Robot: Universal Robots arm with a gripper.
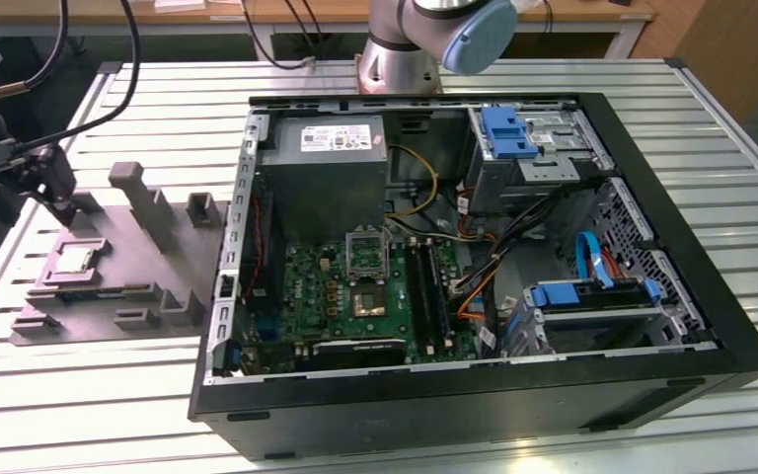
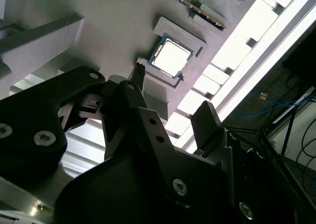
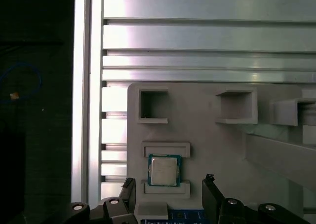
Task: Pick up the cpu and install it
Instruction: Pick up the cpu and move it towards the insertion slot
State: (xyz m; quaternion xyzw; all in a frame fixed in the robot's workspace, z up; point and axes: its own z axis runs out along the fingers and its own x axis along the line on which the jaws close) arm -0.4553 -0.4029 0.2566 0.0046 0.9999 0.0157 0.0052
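We see the hand point(image 3: 169, 180) spread wide, hanging close to the cpu point(image 3: 164, 170), which lies flat between two low ledges point(image 3: 166, 149) in the grey tray point(image 3: 207, 135), near its edge; bare slats of the bench point(image 3: 197, 36) lie open beyond

Bright glare on the table slats point(image 3: 197, 9) — claw point(image 2: 173, 88) silhouetted dark.

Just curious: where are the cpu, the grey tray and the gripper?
cpu point(image 3: 164, 170), first wrist view, middle of its metal top.
grey tray point(image 3: 197, 115), first wrist view, bare flat surface.
gripper point(image 3: 169, 179), first wrist view, midway between its fingertips.
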